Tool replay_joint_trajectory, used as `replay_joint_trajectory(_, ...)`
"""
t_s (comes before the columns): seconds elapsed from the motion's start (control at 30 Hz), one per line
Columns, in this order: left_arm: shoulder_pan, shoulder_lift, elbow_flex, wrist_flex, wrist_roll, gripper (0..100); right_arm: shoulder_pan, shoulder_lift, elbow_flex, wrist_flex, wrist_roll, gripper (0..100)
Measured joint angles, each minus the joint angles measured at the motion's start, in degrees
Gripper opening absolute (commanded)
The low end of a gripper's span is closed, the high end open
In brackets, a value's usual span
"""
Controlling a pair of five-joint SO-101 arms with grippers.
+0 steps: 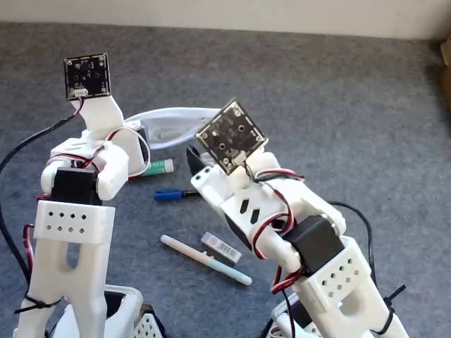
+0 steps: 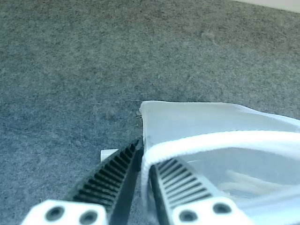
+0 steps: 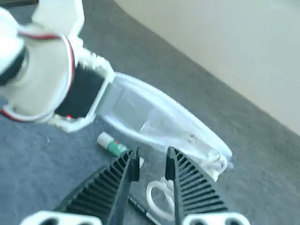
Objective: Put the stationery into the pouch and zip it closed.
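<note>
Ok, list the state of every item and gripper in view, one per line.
pouch: unzipped, mouth open
left gripper: shut on the pouch rim
right gripper: open, empty
glue stick: lying flat, outside the pouch
blue pen: lying flat, outside the pouch
white pen: lying flat, outside the pouch
eraser: lying flat, outside the pouch

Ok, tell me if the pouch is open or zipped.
Open. The left gripper pinches one edge of the pouch, and its mouth gapes in a wide loop, not zipped.
</note>
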Motion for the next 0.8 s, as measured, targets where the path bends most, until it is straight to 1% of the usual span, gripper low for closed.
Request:
replay_joint_trajectory(0.43,0.00,0.00,0.00,0.00,0.00,1,-0.18,-0.79,0.00,11.16,-0.09,9.4)
replay_joint_trajectory(0.6,0.00,0.00,0.00,0.00,0.00,1,-4.75,-0.79,1.58,13.80,-0.09,9.4)
replay_joint_trajectory(0.73,0.00,0.00,0.00,0.00,0.00,1,-8.97,-0.79,6.33,13.63,-0.09,9.4)
replay_joint_trajectory(0.8,0.00,0.00,0.00,0.00,0.00,1,-10.73,-0.79,9.58,11.87,-0.09,9.4)
